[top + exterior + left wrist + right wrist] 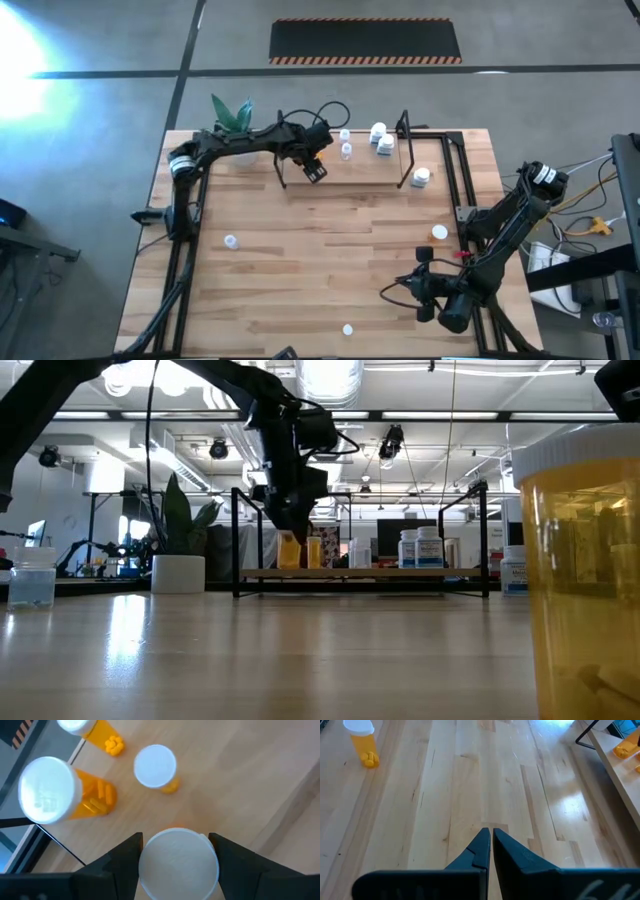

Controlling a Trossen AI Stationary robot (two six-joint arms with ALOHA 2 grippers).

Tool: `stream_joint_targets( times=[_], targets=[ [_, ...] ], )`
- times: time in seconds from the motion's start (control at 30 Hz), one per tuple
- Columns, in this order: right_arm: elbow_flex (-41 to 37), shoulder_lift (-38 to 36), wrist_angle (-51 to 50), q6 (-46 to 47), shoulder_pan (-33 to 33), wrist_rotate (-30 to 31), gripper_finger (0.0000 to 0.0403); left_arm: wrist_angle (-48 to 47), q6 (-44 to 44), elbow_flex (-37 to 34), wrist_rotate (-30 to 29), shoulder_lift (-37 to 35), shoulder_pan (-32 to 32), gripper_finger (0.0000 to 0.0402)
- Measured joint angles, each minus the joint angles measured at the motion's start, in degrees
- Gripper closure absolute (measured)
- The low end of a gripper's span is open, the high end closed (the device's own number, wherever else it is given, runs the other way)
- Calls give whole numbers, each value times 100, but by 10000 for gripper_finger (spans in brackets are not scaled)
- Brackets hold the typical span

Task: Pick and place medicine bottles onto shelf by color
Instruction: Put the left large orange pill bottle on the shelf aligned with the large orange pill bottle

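Note:
The shelf [365, 172], a light wooden board in a black wire frame, stands at the table's far middle. My left gripper [315, 168] is over the shelf's left end, shut on an orange bottle with a white cap [177, 865]. In the low view this bottle [290, 550] is at the board's level beside another orange bottle [314, 550]. Three more orange bottles [50, 790] [85, 727] [155, 766] stand on the board. White bottles [418, 547] stand on the shelf's right part. My right gripper [491, 834] is shut and empty over the table's near right. My left gripper pinches the orange bottle by the sides of its white cap [145, 865] between its two fingers, coming from above and pointing down. The bottle hangs upright below the fingers. Whether its base rests on the shelf board [380, 573], I cannot tell.
Loose bottles stand on the table at the left [231, 241], at the right [440, 232] and at the near edge [348, 328]. A white plant pot [178, 573] stands at the far left. A large orange bottle [580, 560] fills the low view's right.

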Motion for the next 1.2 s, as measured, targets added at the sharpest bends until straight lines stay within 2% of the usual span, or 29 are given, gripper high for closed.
stream_joint_targets(
  times=[0.8,1.03,1.2],
  targets=[
    [0,0,42,3,0,-6,390,269,138,-69,-188,8,215,199],
    [0,0,72,3,0,-8,390,266,258,-85,63,14,273,164],
    [0,0,71,3,0,-6,390,271,291,-85,-201,14,273,157]
  ],
)
